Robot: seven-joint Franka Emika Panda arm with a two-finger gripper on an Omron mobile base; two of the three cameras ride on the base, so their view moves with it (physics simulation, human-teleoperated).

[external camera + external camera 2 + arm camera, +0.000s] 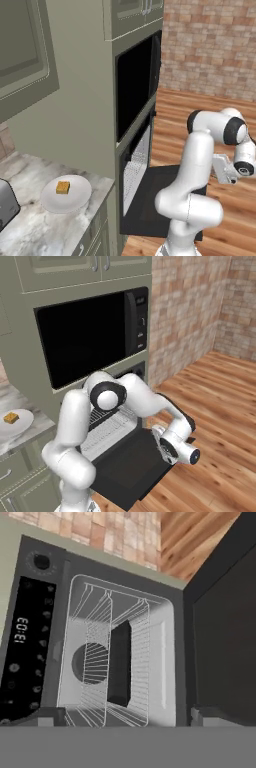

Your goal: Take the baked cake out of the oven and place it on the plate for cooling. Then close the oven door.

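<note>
A tall grey-green cabinet wall [75, 100] is seen, with a large black microwave-like cavity [85, 338] built in above the oven [117, 657]. The oven door [132, 463] is folded down flat, open, its dark panel stretching out over the wooden floor [220, 421]. The white robot arm [192, 170] is bent in front of the open oven, with its hand held out over the lowered door. Inside the pale oven cavity, wire racks [100, 662] are seen, and a control strip with a digital display [20, 629] and a round knob [41, 561] runs along one side. To the left of the oven, a marbled bench [35, 220] carries the round white plate [75, 200]. The baked cake [62, 187], a tiny golden-brown cube, is set on the plate, near its middle. A silver toaster [6, 202] stands just beside the plate at the frame's edge. The fingers [215, 717] are spread wide apart, released, with nothing grasped between them.
</note>
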